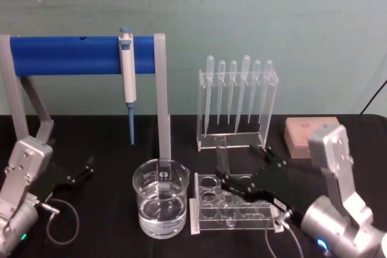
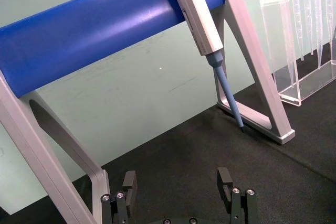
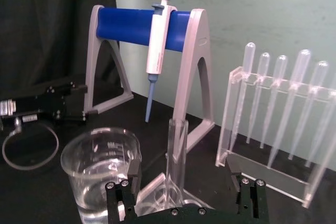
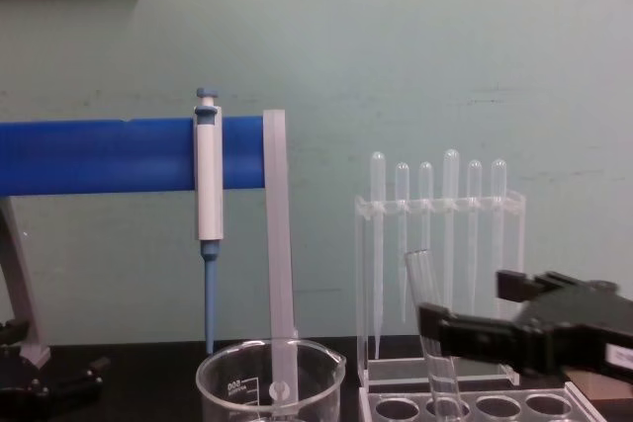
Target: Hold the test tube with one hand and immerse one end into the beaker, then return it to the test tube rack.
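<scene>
The tube stands in a second-from-left hole of the rack, leaning a little, its open rim up and its lower end down inside the rack. The right gripper reaches in from the near right at about the tube's mid-height, and its fingers are spread wide, one on each side of the tube. A clear gap shows on both sides, so it grips nothing. The beaker sits just left of the rack on the table, partly filled with water, and nothing is dipped in it. The left gripper lies parked at the far left, well apart from the glassware, its fingers also open and empty.

As the things lie, this could be the start or the very end. The tube is in the rack, which is where the task begins and finishes, and the glass does not show whether its end is wet. If the dip is not yet done, everything is left to do. The right fingers must close on the tube and lift it clear of the hole. Then they must carry it left over the beaker, lower one end into the water, bring it back and seat it in the rack. If the dip is done, only the retreat of the right arm remains.
</scene>
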`<state>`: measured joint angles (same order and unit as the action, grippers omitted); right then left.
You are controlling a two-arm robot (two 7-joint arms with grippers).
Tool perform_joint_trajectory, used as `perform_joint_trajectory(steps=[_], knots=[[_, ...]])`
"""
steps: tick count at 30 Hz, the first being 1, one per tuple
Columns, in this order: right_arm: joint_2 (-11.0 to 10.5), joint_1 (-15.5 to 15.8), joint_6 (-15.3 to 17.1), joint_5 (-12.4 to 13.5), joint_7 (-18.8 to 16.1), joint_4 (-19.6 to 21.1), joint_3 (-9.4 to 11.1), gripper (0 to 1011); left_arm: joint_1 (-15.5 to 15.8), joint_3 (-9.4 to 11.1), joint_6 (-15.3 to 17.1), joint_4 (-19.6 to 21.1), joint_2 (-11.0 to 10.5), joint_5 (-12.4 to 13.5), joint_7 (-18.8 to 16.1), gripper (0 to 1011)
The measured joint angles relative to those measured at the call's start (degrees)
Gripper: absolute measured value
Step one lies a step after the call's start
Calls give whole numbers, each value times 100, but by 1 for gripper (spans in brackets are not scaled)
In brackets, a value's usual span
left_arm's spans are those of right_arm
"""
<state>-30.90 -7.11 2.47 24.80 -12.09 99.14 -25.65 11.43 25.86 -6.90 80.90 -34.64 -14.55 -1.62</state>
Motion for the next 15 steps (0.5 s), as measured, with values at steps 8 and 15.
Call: perform_joint_trajectory(steps=[8,15], knots=[[339,-626,892,221,-248,-331,-29,1004,0,0,0,0,0,0,0,1000],[391,-950,1504,375,-560,-498,4,1004,0,0,0,0,0,0,0,1000]])
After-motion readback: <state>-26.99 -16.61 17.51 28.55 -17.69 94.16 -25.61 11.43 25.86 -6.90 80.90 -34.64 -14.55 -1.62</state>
